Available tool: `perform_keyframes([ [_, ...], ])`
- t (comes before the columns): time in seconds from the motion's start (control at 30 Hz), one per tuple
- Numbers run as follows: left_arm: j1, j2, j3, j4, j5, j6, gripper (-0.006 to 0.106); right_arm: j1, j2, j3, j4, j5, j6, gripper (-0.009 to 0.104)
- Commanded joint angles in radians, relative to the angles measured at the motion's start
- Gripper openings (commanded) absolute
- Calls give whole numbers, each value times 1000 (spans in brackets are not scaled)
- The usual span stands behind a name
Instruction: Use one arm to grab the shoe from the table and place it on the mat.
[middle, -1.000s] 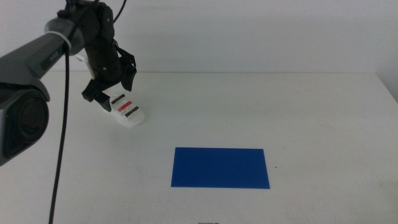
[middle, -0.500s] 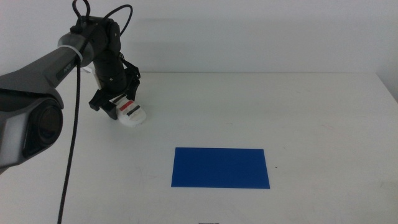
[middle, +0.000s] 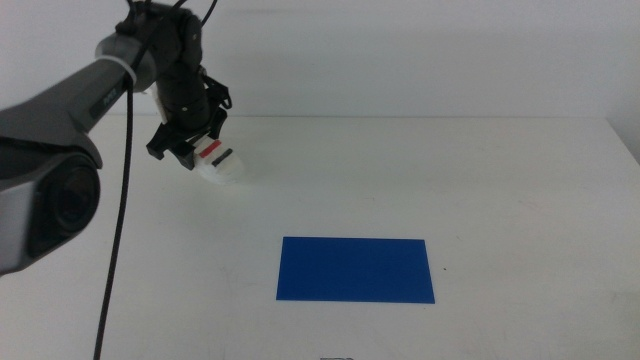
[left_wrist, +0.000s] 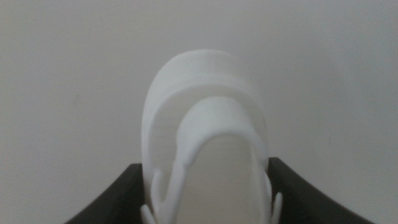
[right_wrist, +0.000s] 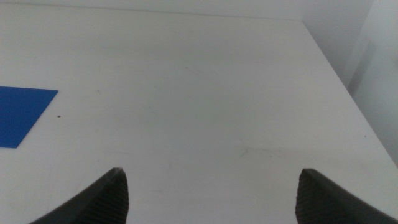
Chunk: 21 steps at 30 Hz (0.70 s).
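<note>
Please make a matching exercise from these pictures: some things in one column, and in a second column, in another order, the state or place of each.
Things:
1. shoe
2. mat
3. left tool
4. right tool

States:
A. lies flat, deep blue, nothing on it
B. open, above bare table
C. shut on the shoe
D. white, gripped between two dark jaws

Pairs: 1-D, 2-A, 3-C, 4-B

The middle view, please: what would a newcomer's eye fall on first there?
Most striking is the left gripper at the far left of the table, shut on the white shoe, whose toe points towards the mat. Next is the deep blue mat, lying bare near the table's front middle. The right gripper waits open, out of that view.
</note>
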Motion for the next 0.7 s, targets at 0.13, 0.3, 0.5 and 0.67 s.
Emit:
perform_keyframes([
  [0.13, -72, -286, 222, 46, 87, -141, -2, 2, -19, -19, -8, -56, -12, 94],
  [0.3, -157, -433, 397, 78, 87, -263, -2, 2, -19, -19, -8, -56, -12, 94],
  [0.5, -275, -543, 506, 88, 87, -410, -2, 2, -19, -19, -8, -56, -12, 94],
  [0.67, -380, -551, 508, 91, 83, -540, -2, 2, -19, -19, -8, -56, -12, 94],
])
